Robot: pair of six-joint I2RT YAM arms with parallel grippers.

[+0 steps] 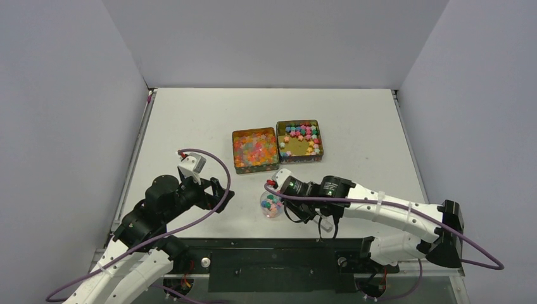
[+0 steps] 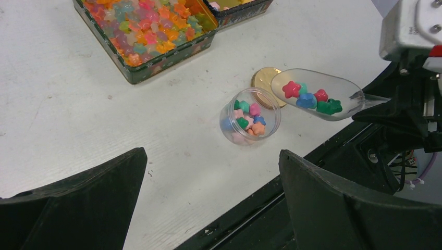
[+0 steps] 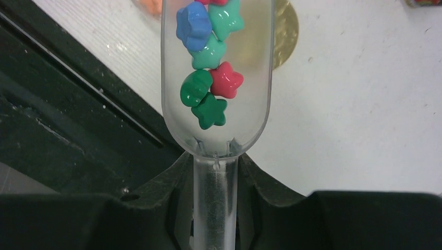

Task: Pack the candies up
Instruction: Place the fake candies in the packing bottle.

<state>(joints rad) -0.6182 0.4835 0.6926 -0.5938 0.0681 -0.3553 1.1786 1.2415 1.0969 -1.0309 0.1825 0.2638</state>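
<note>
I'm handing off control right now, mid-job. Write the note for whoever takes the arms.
The left gripper is open and empty, hovering over the table.
The right gripper is shut on the handle of the scoop, which carries a few candies beside the jar, above the gold lid.
The jar is upright, uncapped and partly filled. The left tin is full; the right tin is part emptied.
Left to do: tip this scoopful in, probably scoop more, then likely fit the lid.

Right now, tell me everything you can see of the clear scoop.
The clear scoop is see-through plastic: a rounded trough on a thin straight handle. The right tool clamps the handle, holding it about level over the gold lid, its mouth beside the small jar. Inside lie blue, green and pink-red candies.
</note>
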